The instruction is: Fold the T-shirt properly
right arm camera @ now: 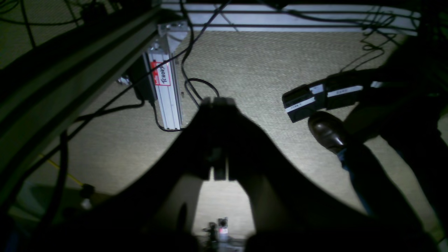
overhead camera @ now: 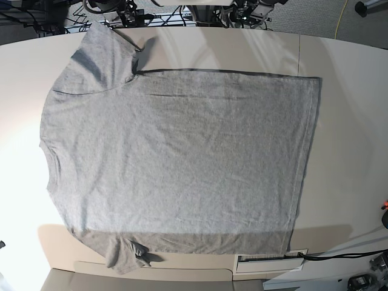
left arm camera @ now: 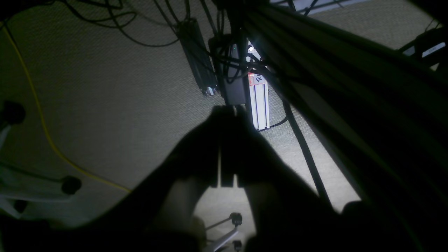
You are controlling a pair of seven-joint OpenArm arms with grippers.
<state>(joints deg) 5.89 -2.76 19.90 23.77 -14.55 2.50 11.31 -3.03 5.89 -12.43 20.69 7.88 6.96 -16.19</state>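
Heather-grey cotton, the T-shirt (overhead camera: 176, 163) lies spread flat on the pale table (overhead camera: 351, 121), collar end toward the left of the base view, hem toward the right. Parts of both arms show at the top edge of that view.

Left to right, risks noted:
- Far-left sleeve (overhead camera: 100, 57) lies partly over the table's back edge, close to the cables there. A pull on it could drag cloth off the edge or snag it.
- Near sleeve (overhead camera: 124, 254) is bunched and curled at the front edge; folding over it as it lies would trap a lump.
- The body is smooth, but a single-corner lift would likely skew the right-hand hem (overhead camera: 309, 151).

Wrist views are dark and look down at carpet, so both arms seem parked just past the table's back edge. The right tool (right arm camera: 219, 101) has its jaws pressed together with nothing between them; the left tool (left arm camera: 227, 108) reads the same, though its silhouette is murky. Both must spread before any grasp, or they will only push the cloth into wrinkles.
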